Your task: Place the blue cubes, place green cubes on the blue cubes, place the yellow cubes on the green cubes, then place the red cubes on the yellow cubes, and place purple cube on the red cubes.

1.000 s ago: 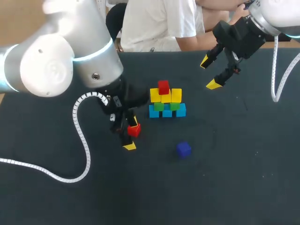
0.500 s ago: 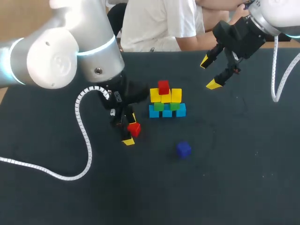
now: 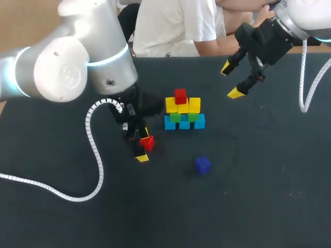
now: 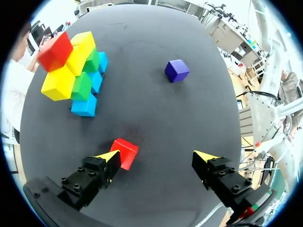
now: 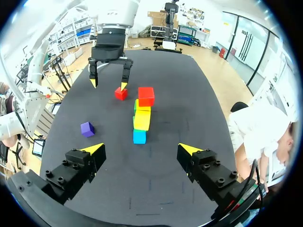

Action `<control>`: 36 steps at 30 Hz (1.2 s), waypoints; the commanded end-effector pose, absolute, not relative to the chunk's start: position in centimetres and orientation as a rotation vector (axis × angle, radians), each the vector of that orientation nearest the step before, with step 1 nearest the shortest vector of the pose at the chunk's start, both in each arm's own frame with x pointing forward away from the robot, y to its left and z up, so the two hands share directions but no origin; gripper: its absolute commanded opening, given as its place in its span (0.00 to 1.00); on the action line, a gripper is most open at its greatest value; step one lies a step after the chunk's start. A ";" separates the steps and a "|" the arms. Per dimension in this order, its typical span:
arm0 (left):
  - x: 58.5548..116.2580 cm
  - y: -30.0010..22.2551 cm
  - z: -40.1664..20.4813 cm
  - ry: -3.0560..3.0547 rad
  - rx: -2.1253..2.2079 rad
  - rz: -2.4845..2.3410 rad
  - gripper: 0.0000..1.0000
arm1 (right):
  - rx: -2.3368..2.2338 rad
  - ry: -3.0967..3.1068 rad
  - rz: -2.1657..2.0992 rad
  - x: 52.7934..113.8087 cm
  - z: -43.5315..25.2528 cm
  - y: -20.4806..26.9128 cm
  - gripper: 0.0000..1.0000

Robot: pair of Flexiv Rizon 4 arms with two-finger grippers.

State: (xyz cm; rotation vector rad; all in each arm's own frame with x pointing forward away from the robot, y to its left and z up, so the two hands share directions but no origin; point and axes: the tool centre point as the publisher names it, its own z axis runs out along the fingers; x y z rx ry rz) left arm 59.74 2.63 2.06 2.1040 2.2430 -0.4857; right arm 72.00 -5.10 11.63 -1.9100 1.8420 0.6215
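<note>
Right now the loose red cube (image 4: 124, 152) lies on the table (image 3: 258, 196), a little toward the left edge from the stack (image 3: 183, 111). It is still below one finger of the left gripper (image 4: 157, 157); the other finger stands well apart, so the jaws are spread and grasp nothing.

The main risk, as I judge it, is an off-centre close. The far finger would shove the cube sideways before pinching it, and the cube could turn, be caught by a corner and slip during the lift. A skewed grip would also spoil the placement, since this cube must sit on the yellow layer beside the red cube on top (image 3: 180, 96). A nudge there could tip that one or shift the yellows. The purple cube (image 3: 202, 164) sits apart, nearer the near edge, out of the way.

The left arm comes in from the left edge with its wrist bent steeply down, fingers pointing at the tabletop with the cube below one of them. The right gripper (image 5: 141, 150) hangs above the table toward the far edge, right of the stack, fingers wide apart and empty.
</note>
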 end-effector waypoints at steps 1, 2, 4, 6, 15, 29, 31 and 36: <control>60.0 3.0 2.4 2.223 2.081 -0.473 1.00 | -1.910 1.841 0.623 72.0 11.6 -5.1 1.00; 60.0 3.2 2.7 2.217 2.076 -0.463 1.00 | -1.910 1.841 0.623 72.0 11.6 -5.1 1.00; 60.1 3.4 3.2 2.208 2.072 -0.450 1.00 | -1.910 1.841 0.623 72.0 11.6 -5.1 1.00; 60.2 3.6 3.5 2.208 2.069 -0.446 1.00 | -1.910 1.841 0.623 72.0 11.6 -5.1 1.00; 61.6 4.0 3.4 2.210 2.124 -0.447 1.00 | -1.910 1.841 0.623 72.0 11.6 -5.1 1.00; 65.0 2.8 2.2 2.168 2.255 -0.480 1.00 | -1.910 1.841 0.623 72.0 11.6 -5.1 1.00; 64.9 2.7 2.1 2.169 2.253 -0.483 1.00 | -1.910 1.841 0.623 72.0 11.6 -5.1 1.00; 63.6 3.1 2.0 2.191 2.226 -0.492 1.00 | -1.910 1.841 0.623 72.0 11.6 -5.1 1.00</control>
